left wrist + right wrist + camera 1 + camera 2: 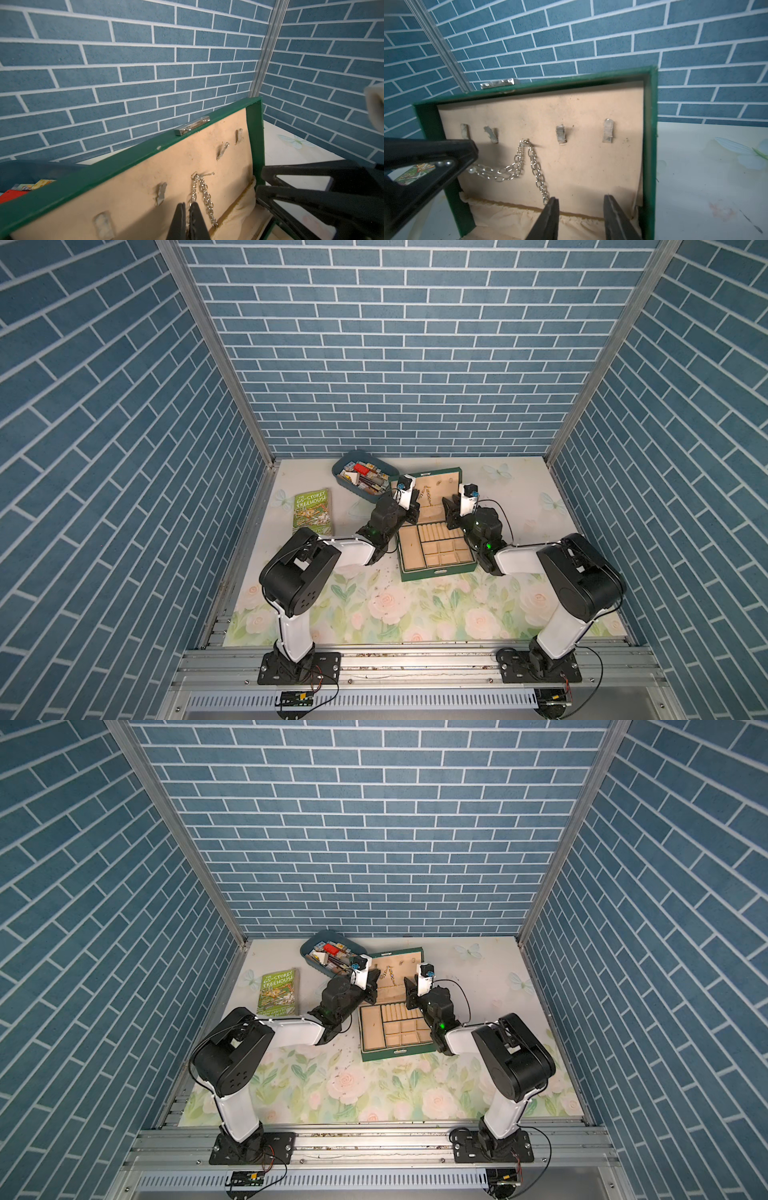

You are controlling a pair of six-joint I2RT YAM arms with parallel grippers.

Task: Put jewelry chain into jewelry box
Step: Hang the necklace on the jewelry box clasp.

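While left end effector [188, 204] pinches jewelry chain [204, 193], right end effector [581, 197] hovers parted.

White links [293, 630], blk joints [299, 572], blk cables [506, 517], green LEDs [489, 546], blk fingers [548, 218]

Dark green box [440, 572], beige lining, silvery chain [536, 172], blue brick-pattern walls [399, 344], pale floral mat [415, 605], green book [311, 510].

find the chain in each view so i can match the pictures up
Top view: the chain hangs on the beige inside of the raised box lid.
Top view: same place.
Left wrist: it drapes from a hook down the lining.
Right wrist: it falls in two strands from that hook.
Shared landmark: the green-edged box lid with its beige lining.
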